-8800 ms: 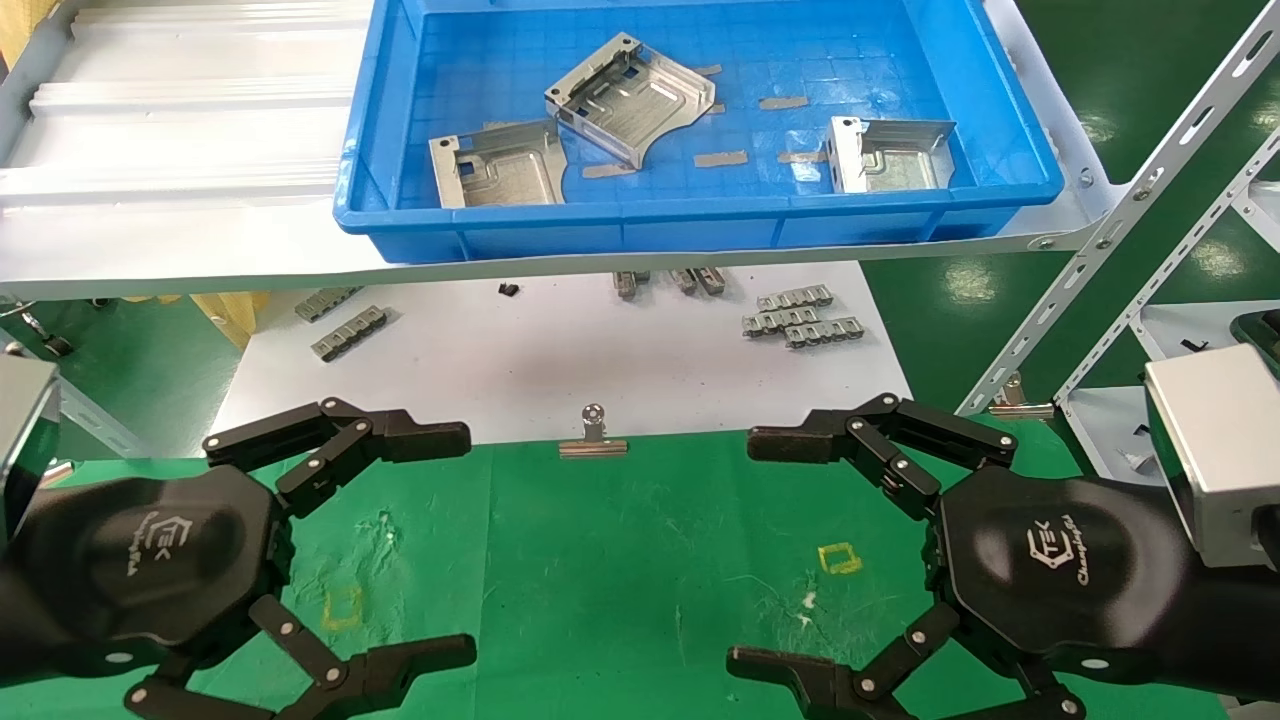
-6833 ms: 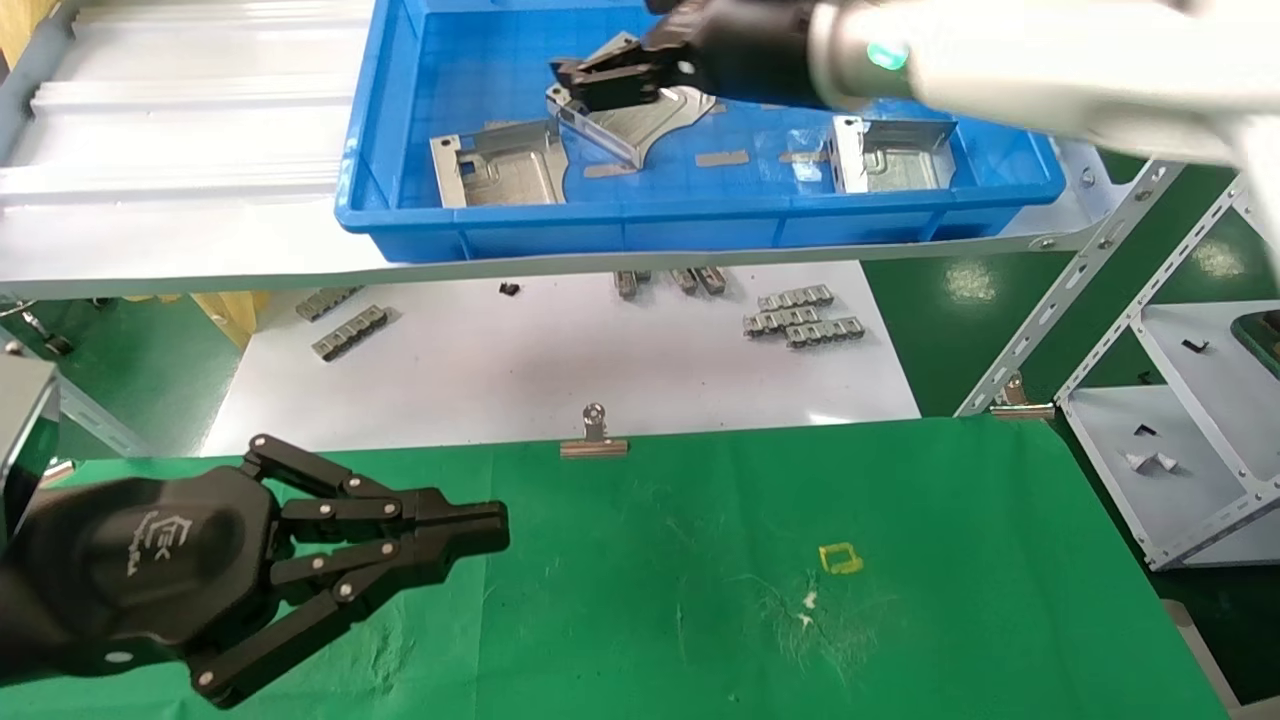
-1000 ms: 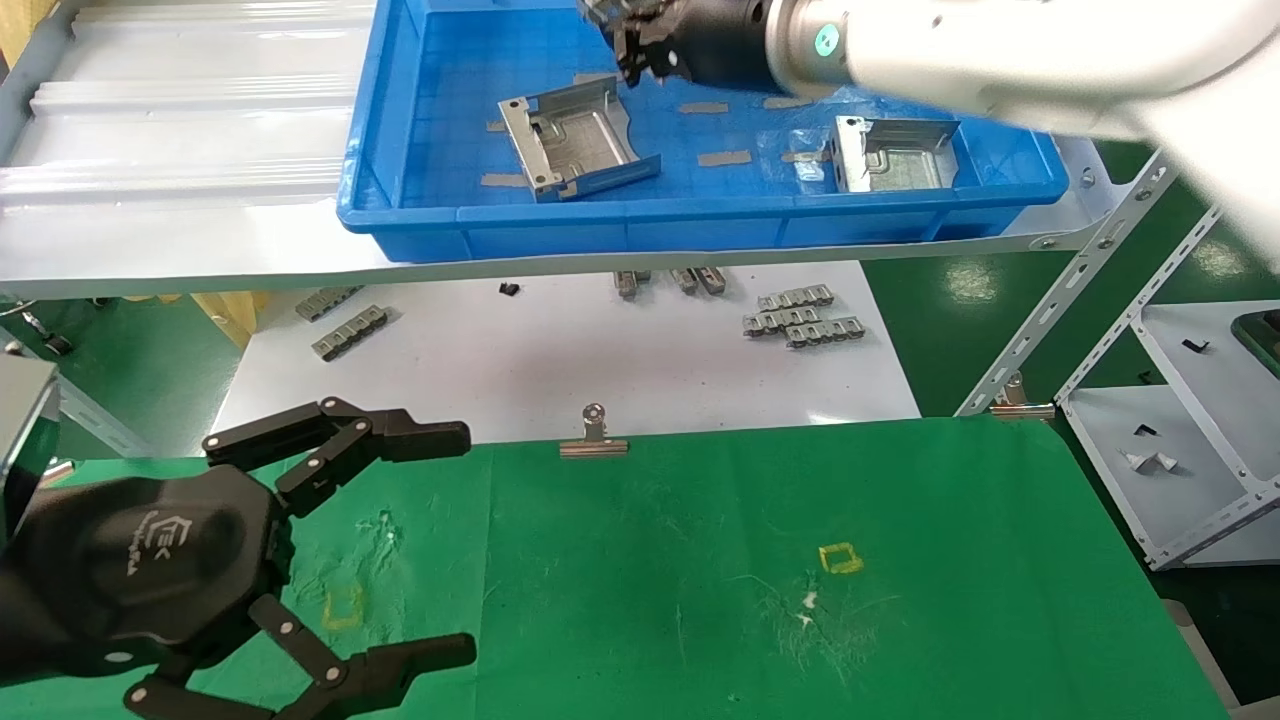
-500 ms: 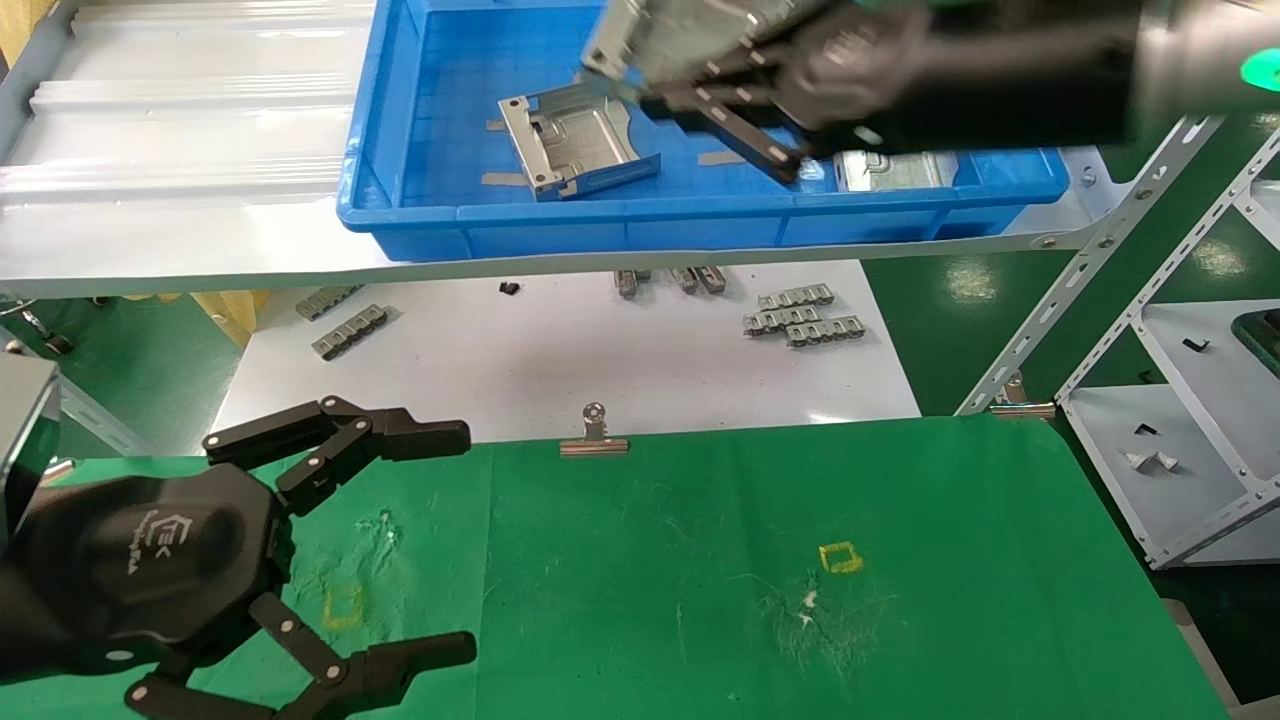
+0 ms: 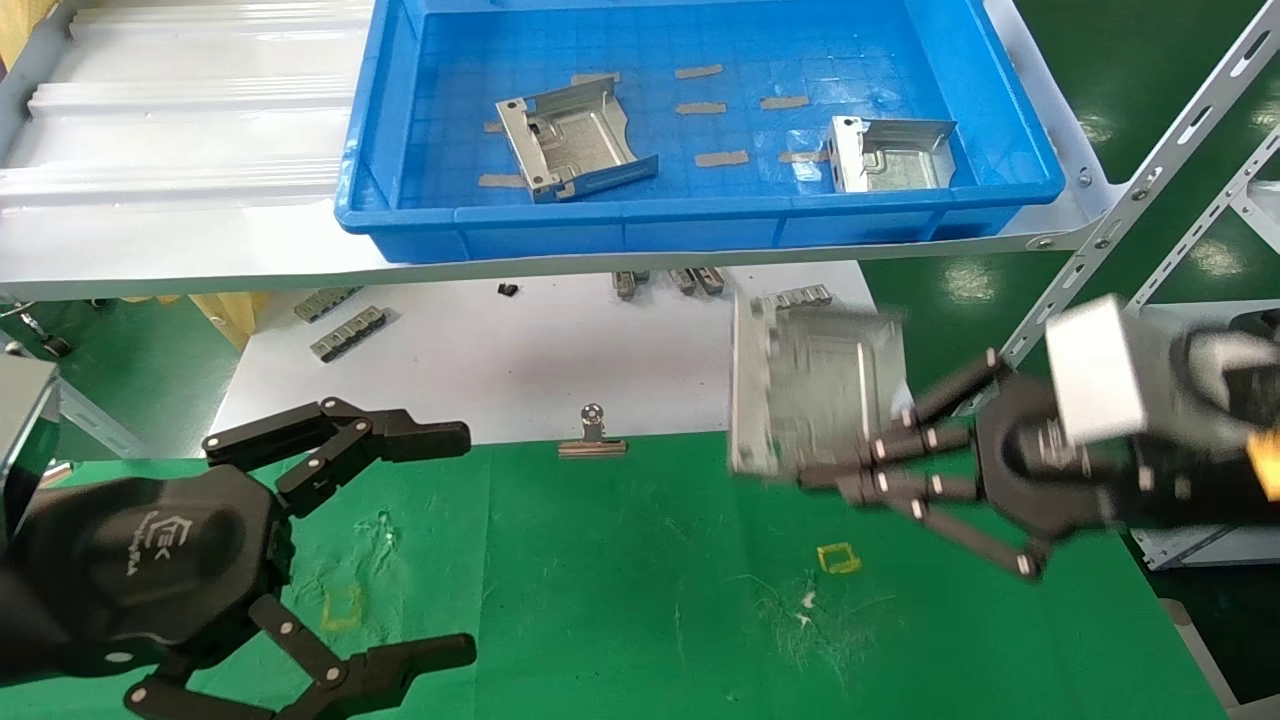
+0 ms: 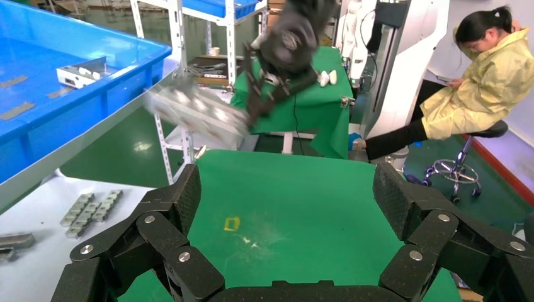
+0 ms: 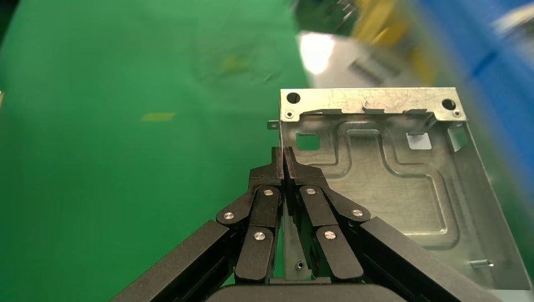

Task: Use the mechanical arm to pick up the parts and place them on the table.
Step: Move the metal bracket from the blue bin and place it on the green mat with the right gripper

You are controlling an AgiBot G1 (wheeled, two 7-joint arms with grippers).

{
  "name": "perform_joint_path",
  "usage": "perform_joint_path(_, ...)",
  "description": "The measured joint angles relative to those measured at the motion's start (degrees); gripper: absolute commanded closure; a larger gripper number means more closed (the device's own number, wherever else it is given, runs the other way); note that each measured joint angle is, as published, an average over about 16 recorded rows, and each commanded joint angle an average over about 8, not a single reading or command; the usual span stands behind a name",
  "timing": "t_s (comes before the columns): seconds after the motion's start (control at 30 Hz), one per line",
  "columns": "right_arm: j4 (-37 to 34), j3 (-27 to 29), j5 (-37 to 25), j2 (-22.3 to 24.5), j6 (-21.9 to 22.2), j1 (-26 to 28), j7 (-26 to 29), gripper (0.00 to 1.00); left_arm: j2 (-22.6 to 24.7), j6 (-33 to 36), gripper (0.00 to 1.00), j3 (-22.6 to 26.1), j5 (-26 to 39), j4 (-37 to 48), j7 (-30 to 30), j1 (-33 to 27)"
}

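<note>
The right pincer is clamped on 1 bracket, carried in the air above the green table toward 2 o'clock. No bracket lies on the cloth yet; 2 brackets wait in the blue tray. The left pincer hangs wide at 8 o'clock.

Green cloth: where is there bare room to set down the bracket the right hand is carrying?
The green cloth is bare through the middle, from the binder clip at its far edge to around the yellow square. The right hand holds the bracket above that side. The open left hand crowds the left end.
</note>
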Motion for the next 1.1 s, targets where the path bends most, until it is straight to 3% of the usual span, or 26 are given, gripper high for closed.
perform_joint_path(0.23,-4.1,-2.4,-1.3,0.4,0.9,-7.4,-8.2,1.00,0.0,0.0,0.00,0.0,0.0,0.0,0.0,0.0)
perform_joint_path(0.5,-13.0,-4.0,-2.8,-3.7,4.8,-14.7,-19.1,1.00,0.0,0.0,0.00,0.0,0.0,0.0,0.0,0.0)
perform_joint_path(0.7,-21.6,-4.0,-3.0,-8.3,5.3,-17.1,-26.4,1.00,0.0,0.0,0.00,0.0,0.0,0.0,0.0,0.0)
perform_joint_path(0.9,-30.0,-3.8,-2.7,-12.5,2.7,-17.3,-31.3,1.00,0.0,0.0,0.00,0.0,0.0,0.0,0.0,0.0)
perform_joint_path(0.93,-31.4,-3.8,-2.7,-13.2,2.1,-17.2,-32.0,0.97,0.0,0.0,0.00,0.0,0.0,0.0,0.0,0.0)
perform_joint_path(0.97,-32.8,-3.8,-2.6,-13.8,1.4,-17.1,-32.6,0.88,0.0,0.0,0.00,0.0,0.0,0.0,0.0,0.0)
perform_joint_path(1.1,-37.9,-3.9,-2.7,-15.9,-1.1,-16.6,-34.8,0.38,0.0,0.0,0.00,0.0,0.0,0.0,0.0,0.0)
